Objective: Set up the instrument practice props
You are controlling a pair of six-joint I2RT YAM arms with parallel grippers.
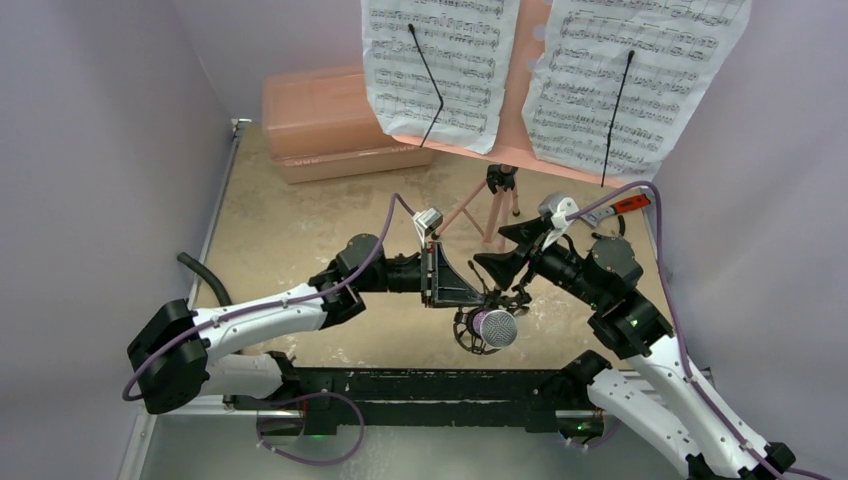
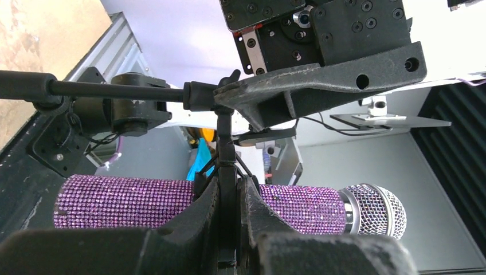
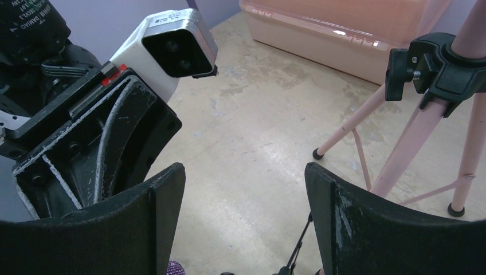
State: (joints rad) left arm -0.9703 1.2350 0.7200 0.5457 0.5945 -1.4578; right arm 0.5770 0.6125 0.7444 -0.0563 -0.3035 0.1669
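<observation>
Tan bench point(image 1: 300, 230), lavender walls. Left jaws pinch the thin upright stem of the small black tripod mic stand point(image 2: 226, 150), centre-front. Purple glitter microphone point(image 2: 126, 201) looks seated in its clip, just under both jaws, long axis crosswise to the left jaws, head pointing up. Right jaws spread, empty, beside the stand; right arm reaches in, wrist tipped down

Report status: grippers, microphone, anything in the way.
Left gripper shut on black mic stand, purple microphone in its holder. Right gripper open, empty, alongside. Pink music stand legs close behind it.
</observation>
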